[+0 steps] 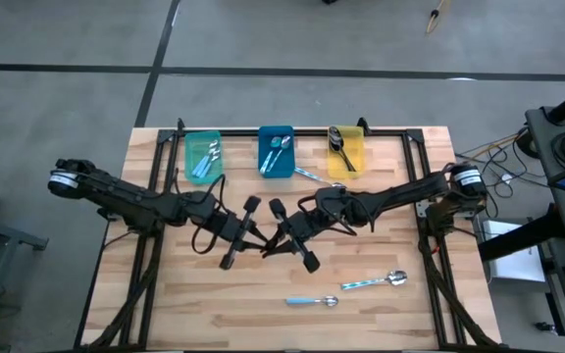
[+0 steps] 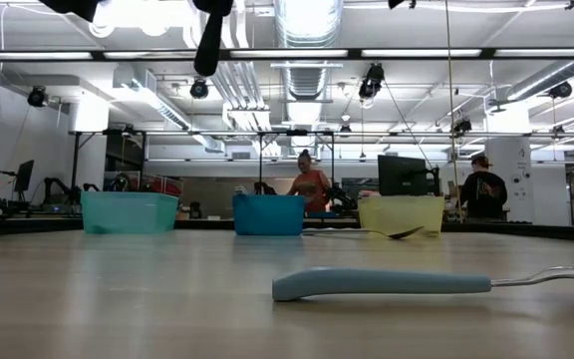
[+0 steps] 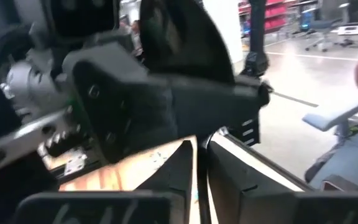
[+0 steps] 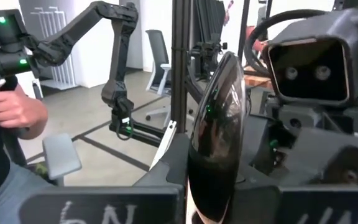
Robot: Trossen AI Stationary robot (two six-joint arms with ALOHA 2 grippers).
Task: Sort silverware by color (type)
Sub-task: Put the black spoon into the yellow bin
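Both grippers meet above the table's middle in the high view. My right gripper (image 1: 281, 238) is shut on a dark spoon, whose glossy black bowl (image 4: 219, 137) fills the right wrist view. My left gripper (image 1: 255, 238) faces it at close range, its fingers (image 3: 179, 177) almost together. Two spoons with light-blue handles lie flat on the wood near the front (image 1: 373, 281) (image 1: 312, 301), and the nearer one's handle (image 2: 382, 284) shows in the low view. Another (image 1: 307, 175) lies beside the blue bin. My right gripper pinches the dark spoon between its two fingers at the lower part of the bowl (image 4: 213, 193). The bowl stands edge-on and juts out beyond the fingers, lifted clear of the table. My left gripper is hard up against the right one; I cannot tell whether it touches the spoon.
Along the far edge stand a teal bin (image 1: 203, 157) with blue-handled spoons, a blue bin (image 1: 276, 152) with two spoons, and a yellow bin (image 1: 346, 149) with dark utensils. A black frame borders the table. People are in the room beyond.
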